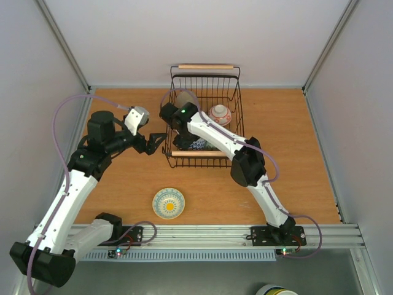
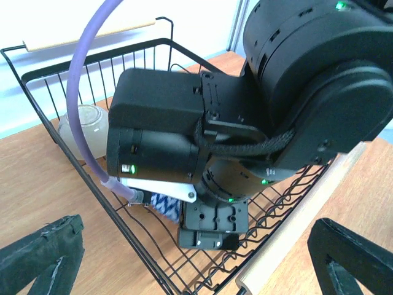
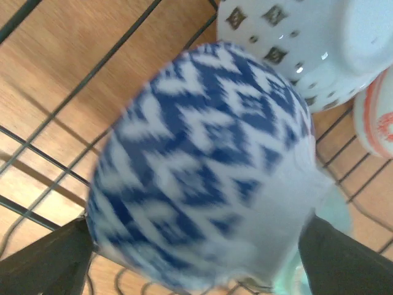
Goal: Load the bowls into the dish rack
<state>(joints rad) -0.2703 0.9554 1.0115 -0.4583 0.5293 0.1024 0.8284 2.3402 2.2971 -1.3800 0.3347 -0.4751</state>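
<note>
The black wire dish rack (image 1: 236, 98) stands at the back middle of the table. My right gripper (image 3: 196, 270) is low inside its front part, jaws spread wide. A blue zigzag bowl (image 3: 196, 166) lies between them, blurred, its outside toward the camera; it also shows in the top view (image 1: 198, 145). A white bowl with small diamond marks (image 3: 288, 43) and a red-marked bowl (image 3: 377, 123) sit beside it. A beige bowl (image 1: 186, 98) and a red-and-white bowl (image 1: 220, 114) are in the rack. A blue-rimmed bowl with a yellow inside (image 1: 168, 203) sits on the table. My left gripper (image 1: 156, 142) is open and empty beside the rack's left front corner.
The rack's wooden handles run along its front (image 1: 196, 153) and back (image 1: 206, 66). The right arm's wrist (image 2: 202, 153) fills the left wrist view above the rack's floor. White walls close in the table on three sides.
</note>
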